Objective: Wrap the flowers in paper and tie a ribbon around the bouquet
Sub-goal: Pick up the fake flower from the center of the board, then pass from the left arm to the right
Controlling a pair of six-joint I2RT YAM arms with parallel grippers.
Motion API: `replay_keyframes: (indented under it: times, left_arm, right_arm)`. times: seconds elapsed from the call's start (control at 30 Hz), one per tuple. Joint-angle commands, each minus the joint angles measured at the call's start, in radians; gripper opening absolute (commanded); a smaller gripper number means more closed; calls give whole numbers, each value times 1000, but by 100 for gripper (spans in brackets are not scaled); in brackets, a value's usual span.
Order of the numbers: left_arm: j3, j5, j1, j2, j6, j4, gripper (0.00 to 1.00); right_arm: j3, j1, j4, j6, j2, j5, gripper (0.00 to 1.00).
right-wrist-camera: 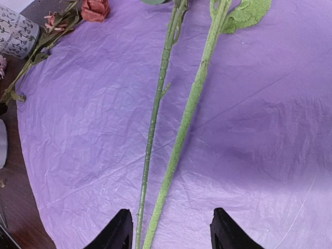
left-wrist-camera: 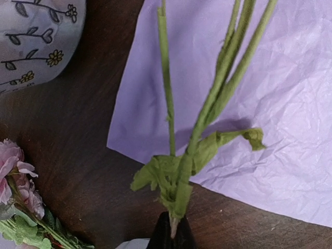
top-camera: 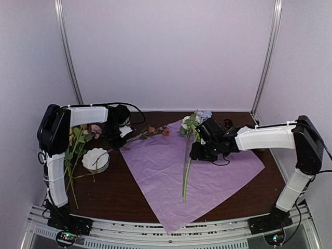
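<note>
We see two green-stemmed flowers [top-camera: 185,171] on pale purple crinkled paper [top-camera: 155,171]; right pincer [right-wrist-camera: 171,228] wide, left pincer [left-wrist-camera: 170,236] clamping another leafy green stem [left-wrist-camera: 179,179]; wrapping, tying ahead

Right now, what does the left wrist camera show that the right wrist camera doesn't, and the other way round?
Left wrist only: the left gripper shut on a branching green stem, and pink blooms lying at the lower left.
Right wrist only: the right gripper open above two long stems lying side by side, plus a reddish rose at the top left.
Both: the purple paper, the patterned mug and the dark table.
</note>
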Motion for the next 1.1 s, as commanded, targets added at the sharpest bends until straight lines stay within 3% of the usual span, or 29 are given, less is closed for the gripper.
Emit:
replay_keyframes:
  times: [0.0,0.27,0.33,0.43,0.6,0.7,0.9,1.07]
  left_arm:
    - [31,5,3,-90,-13,-21,0]
    - [62,167,2,-345,-58,4,0]
    - [85,181,2,-397,-72,5,0]
    - [92,315,3,-495,-108,58,0]
    - [-100,693,-1,-724,-285,500,0]
    - [-184,818,-32,-795,-435,759,0]
    - [-308,884,-131,-836,-608,1150,0]
    - [-336,894,-163,-817,-661,1242,0]
  right_arm:
    - [33,4,-46,-29,-53,51,53]
    - [49,6,-65,-118,-157,98,54]
    - [49,11,-29,-163,-196,78,54]
    - [41,33,99,-242,-265,-3,55]
    - [104,115,298,-387,-305,-174,54]
    - [200,167,357,-433,-258,-257,55]
    - [350,218,496,-371,-101,-381,66]
    - [426,234,581,-335,-28,-424,76]
